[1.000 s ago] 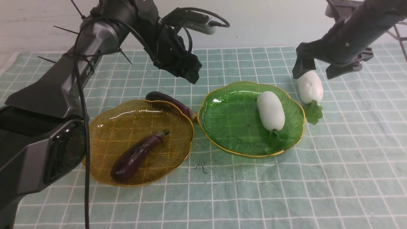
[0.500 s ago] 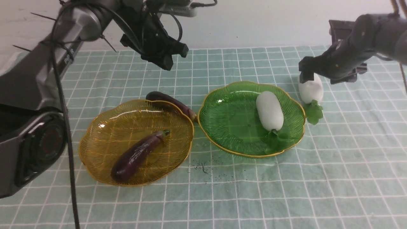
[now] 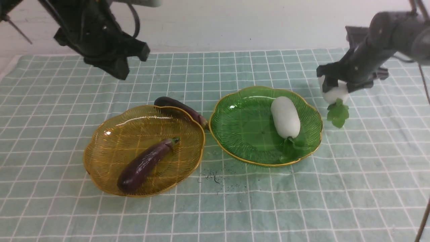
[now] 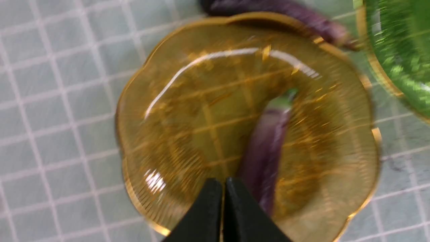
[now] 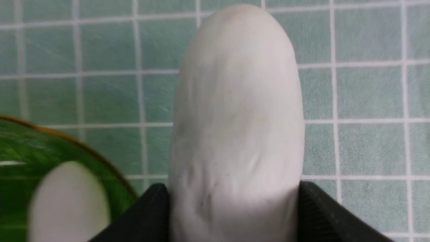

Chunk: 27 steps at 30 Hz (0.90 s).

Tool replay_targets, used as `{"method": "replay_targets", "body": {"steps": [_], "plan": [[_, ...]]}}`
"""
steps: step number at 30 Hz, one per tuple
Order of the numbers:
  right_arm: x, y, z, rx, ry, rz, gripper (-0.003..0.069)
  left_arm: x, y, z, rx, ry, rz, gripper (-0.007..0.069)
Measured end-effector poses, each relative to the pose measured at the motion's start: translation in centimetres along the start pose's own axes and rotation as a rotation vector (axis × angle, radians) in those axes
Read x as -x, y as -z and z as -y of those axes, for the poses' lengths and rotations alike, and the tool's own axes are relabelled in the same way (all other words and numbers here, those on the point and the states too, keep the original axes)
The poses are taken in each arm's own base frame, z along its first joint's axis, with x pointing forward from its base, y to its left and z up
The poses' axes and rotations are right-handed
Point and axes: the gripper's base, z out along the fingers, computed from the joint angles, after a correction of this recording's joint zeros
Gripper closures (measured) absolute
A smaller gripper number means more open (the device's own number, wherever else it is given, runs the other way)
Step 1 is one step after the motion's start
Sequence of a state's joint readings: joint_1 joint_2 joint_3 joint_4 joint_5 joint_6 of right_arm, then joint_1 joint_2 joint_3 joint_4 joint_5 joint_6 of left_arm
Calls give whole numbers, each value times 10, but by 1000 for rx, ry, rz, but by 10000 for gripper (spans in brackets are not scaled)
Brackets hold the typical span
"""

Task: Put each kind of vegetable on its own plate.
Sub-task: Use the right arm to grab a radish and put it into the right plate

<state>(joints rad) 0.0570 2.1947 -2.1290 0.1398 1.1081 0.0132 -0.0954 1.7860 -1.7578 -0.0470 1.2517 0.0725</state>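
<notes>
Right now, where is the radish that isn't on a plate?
Front view, right side: the radish is gripped in the right hand, just off the green plate's right rim, leaves hanging below.

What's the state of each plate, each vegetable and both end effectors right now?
Amber-yellow ribbed plastic plate: holds one eggplant.
Dark purple eggplant in it: lying inside.
Second dark purple eggplant: on the checked cloth, behind that plate's rim.
Green ribbed plastic plate: holds one radish.
Plump white radish in it: lying inside.
Second white radish: outside the green plate, clamped.
Right end effector: shut on that radish.
Left end effector: shut, empty.
</notes>
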Motion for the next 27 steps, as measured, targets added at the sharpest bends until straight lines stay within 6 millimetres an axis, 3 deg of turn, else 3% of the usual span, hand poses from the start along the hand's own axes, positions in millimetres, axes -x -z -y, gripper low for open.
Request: {"method": "replay_targets", "body": {"steps": [3, 6, 8, 12, 18, 21, 24, 27], "plan": [[6, 47, -22, 113, 19, 18, 223, -13, -14, -28, -27, 105, -58, 632], [2, 60, -57, 242, 70, 6, 223, -24, -24, -47, -58, 168, -96, 631], [-4, 52, -78, 291, 107, -26, 223, -26, -29, -55, -64, 186, -94, 631], [-24, 11, -116, 321, 178, -133, 223, -26, -38, -61, -65, 194, -102, 631], [-48, -38, -135, 314, 201, -246, 223, -25, -59, -56, -82, 179, -151, 587], [-54, -53, -136, 306, 197, -278, 223, -24, -69, -52, -91, 173, -175, 531], [-57, -59, -136, 298, 192, -291, 191, -24, -82, -51, -100, 171, -205, 427], [-57, -59, -136, 294, 189, -289, 76, -25, -89, -51, -100, 172, -222, 286]]}}
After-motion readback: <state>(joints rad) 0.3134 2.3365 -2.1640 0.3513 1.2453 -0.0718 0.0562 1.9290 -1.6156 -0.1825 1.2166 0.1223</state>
